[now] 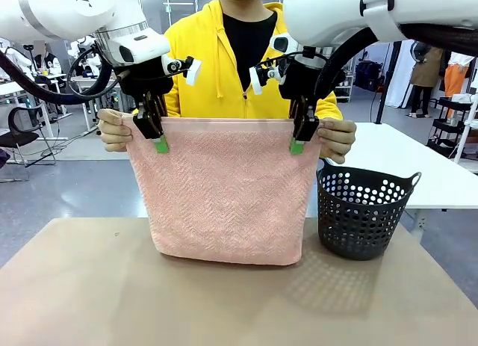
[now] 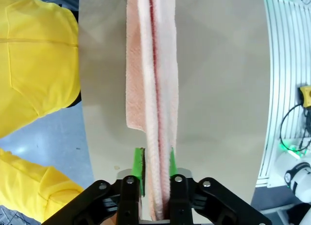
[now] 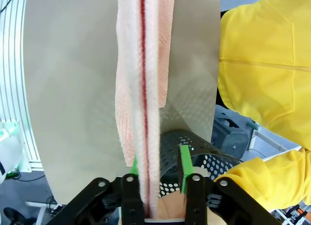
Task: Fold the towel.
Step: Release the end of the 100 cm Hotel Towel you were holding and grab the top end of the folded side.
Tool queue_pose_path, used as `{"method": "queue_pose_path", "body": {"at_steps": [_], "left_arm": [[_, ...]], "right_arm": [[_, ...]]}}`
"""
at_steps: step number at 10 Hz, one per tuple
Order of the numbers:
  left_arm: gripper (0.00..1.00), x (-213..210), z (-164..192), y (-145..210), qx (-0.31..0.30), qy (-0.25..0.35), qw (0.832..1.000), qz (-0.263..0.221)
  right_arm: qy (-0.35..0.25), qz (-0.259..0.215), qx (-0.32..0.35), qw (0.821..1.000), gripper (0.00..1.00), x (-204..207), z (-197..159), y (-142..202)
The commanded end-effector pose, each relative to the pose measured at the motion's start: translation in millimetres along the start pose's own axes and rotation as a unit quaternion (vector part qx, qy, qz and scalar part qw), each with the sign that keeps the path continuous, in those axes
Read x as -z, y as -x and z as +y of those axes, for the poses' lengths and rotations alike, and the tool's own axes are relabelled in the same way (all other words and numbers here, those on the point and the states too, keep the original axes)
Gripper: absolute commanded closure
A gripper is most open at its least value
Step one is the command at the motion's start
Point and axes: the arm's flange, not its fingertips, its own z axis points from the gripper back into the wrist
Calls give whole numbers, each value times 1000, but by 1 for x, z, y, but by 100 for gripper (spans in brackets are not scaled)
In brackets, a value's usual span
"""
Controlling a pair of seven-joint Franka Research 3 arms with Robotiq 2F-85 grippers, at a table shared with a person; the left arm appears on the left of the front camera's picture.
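- The towel (image 1: 228, 193) is salmon-pink fluffy terry with a herringbone weave. It hangs doubled as a flat rectangle, its lower edge resting on the table (image 1: 82, 286).
- A person in a yellow zip hoodie (image 1: 198, 54) pinches the top corners, one hand (image 1: 113, 129) at one end and the other hand (image 1: 337, 139) at the opposite end.
- The left gripper (image 1: 158, 140) has its green pads pressed against both faces of the top edge.
- The right gripper (image 1: 299, 143) straddles the top edge. One pad is against the pile, and a gap shows at the other.
- A dark, round, perforated plastic basket (image 1: 364, 211) with handles stands just beside the towel on the smooth tan tabletop.
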Motion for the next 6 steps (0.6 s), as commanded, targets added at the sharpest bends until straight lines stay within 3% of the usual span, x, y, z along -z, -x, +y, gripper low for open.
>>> {"method": "queue_pose_path", "body": {"at_steps": [1,6], "left_arm": [[100,-7,-1,2,4,12,1000,-2],[100,-3,-5,11,-13,20,1000,-6]], "right_arm": [[-4,4,8,1000,100,-2,0,-4],[-1,-7,12,1000,100,-2,0,-2]]}}
